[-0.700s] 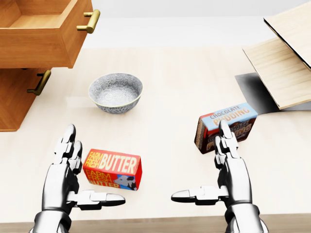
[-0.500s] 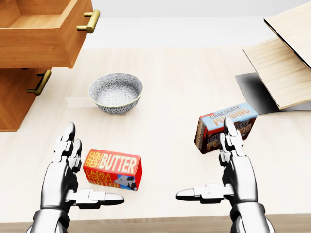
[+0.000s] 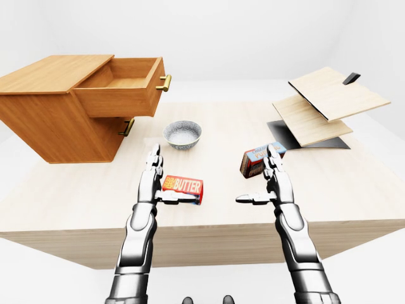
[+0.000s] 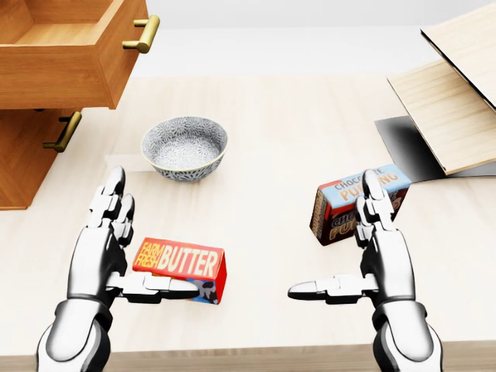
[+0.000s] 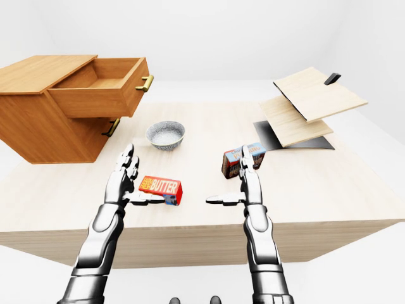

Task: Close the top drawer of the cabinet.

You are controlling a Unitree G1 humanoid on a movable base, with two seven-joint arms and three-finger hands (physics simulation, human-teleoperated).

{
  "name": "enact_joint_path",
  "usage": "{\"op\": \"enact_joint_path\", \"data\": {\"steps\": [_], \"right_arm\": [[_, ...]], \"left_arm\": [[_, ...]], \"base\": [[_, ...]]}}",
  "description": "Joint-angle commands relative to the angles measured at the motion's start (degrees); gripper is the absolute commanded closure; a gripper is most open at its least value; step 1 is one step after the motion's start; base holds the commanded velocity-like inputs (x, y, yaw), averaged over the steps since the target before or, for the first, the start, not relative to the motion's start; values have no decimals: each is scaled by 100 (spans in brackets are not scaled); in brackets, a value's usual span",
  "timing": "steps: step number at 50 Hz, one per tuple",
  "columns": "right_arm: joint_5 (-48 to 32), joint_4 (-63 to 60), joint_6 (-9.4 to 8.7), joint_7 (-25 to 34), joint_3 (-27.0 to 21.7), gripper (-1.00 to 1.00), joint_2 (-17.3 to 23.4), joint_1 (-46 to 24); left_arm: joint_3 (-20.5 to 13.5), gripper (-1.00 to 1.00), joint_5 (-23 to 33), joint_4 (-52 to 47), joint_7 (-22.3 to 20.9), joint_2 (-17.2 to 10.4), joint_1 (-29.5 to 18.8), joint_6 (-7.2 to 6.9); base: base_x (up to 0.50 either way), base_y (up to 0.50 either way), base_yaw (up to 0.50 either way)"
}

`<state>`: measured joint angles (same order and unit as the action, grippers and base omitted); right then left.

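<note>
- The top drawer (image 3: 123, 88) stands pulled well out of the cabinet (image 3: 54, 111), its brass handle (image 3: 164, 83) toward the bowl (image 4: 184, 147); the cabinet sits at the table's (image 4: 271, 124) left edge in the left-eye view
- Left hand (image 4: 105, 252) is spread wide, fingers (image 4: 112, 203) straight and pointing up toward the bowl, thumb out sideways across the butter box's (image 4: 182, 267) lower edge; whether it touches the box I cannot tell, and it grasps nothing
- Right hand (image 4: 380, 252) is likewise released, fingers straight, thumb out toward the butter box, holding nothing
- Its fingertips (image 4: 372, 186) overlap the pudding box (image 4: 356, 203) in the head view; contact cannot be told
- Both hands are well apart from the drawer, the bowl lying to the right of it
- Tilted wooden boards (image 3: 326, 101) lie right of the pudding box
</note>
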<state>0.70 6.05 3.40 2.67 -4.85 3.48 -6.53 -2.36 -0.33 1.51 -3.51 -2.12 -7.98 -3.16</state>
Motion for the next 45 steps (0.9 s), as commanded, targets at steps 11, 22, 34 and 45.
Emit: {"op": "enact_joint_path", "data": {"steps": [11,22,34,45], "right_arm": [[54,126,-173,-10,-68,-100,142,-582],[128,-347,-497,157,-42,-100,124,-520],[34,-699,-622,157,-11,-100,88,-422],[39,-468,-524,158,-17,-100,90,-550]], "left_arm": [[-174,-100,-132,179,-97,-206,-779,-184],[-189,-100,-122,232,-185,-249,-913,-184],[-181,-100,-112,23,-244,-249,-853,-184],[-208,-100,-127,133,-209,-271,-886,-184]], "base": [[0,0,0],[17,0,0],[30,0,0],[30,0,0]]}}
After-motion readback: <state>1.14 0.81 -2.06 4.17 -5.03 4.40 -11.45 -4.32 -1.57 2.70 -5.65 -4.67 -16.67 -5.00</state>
